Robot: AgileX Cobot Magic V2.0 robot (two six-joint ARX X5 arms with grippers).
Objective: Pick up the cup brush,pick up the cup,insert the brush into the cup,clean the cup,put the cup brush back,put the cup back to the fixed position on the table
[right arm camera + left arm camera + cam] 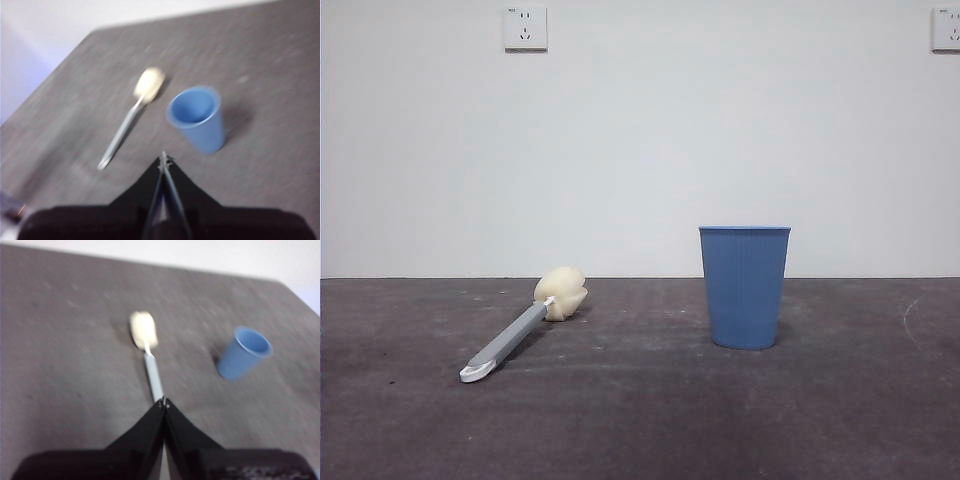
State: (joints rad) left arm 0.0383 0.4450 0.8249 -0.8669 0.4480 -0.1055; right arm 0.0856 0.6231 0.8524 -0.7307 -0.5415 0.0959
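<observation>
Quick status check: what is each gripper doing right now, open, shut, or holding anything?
Left gripper: shut, holding nothing, above the cup brush handle.
Right gripper: shut, holding nothing, above the table near the cup.

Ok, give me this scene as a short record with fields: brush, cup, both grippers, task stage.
brush: cup brush lying flat on the table, sponge head toward the wall
cup: cup upright, empty, apart from the brush
left gripper: left gripper above the table near the brush handle's end, jaws shut, holding nothing
right gripper: right gripper above the table near the cup, jaws shut, holding nothing
stage: nothing picked up yet
</observation>
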